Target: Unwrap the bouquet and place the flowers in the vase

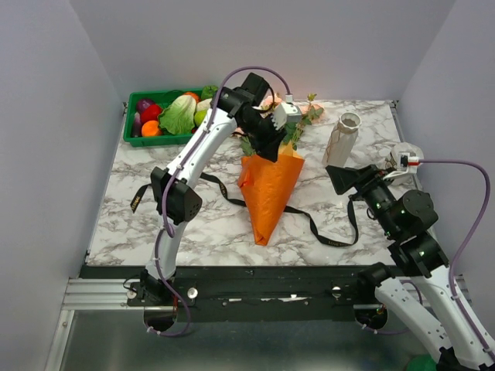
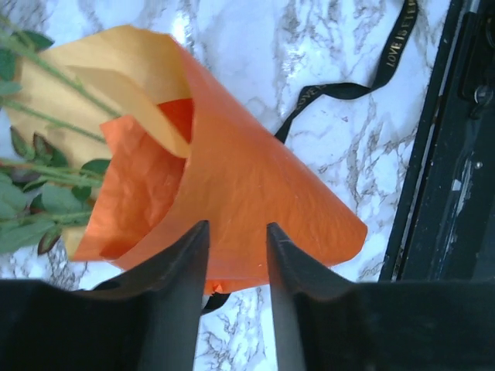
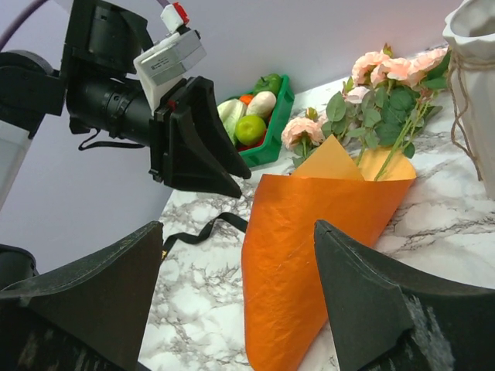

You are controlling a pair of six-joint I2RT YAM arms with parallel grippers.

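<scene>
A green bin of plastic produce fills the far left corner of the desk. The left hand, fingers slightly parted and pinching nothing, hovers at the mouth of the orange paper cone. The cone lies mid-desk, tip short of the near edge. Its roses reach toward the back edge. The black ribbon trails out both sides of the cone. The vase stands upright, right of the roses. The right hand, spread wide and empty, hangs near the right edge.

Left arm: white links, black joints, purple cable; right arm alike, green lights; black jaws.
</scene>
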